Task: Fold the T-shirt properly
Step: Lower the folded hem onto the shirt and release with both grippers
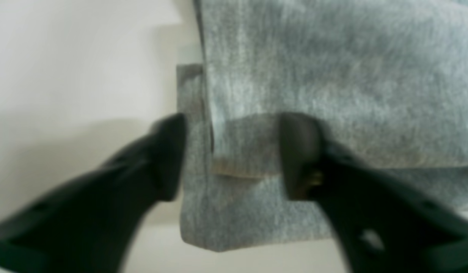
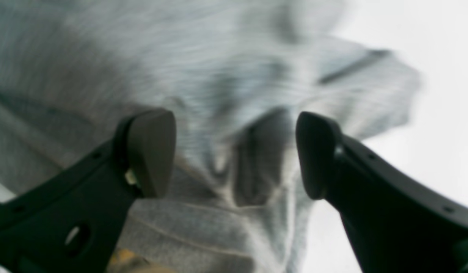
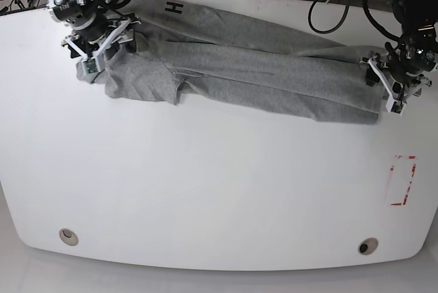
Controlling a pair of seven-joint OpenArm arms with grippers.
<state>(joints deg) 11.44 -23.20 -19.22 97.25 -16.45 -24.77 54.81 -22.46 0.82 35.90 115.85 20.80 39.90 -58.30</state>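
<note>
Both jaws gape wide over the T-shirt (image 3: 260, 67).

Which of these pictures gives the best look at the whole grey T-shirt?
The base view: the T-shirt lies there end to end, folded lengthwise into a long band across the table. The left wrist view shows only a blurred layered corner, and the right wrist view shows blurred bunched folds.

Grey cotton T-shirt (image 3: 239, 74): one
Black grippers: two, left (image 1: 232, 155), right (image 2: 236, 153)
White table (image 3: 205, 190): one
Red-outlined rectangle (image 3: 402, 180): one
</note>
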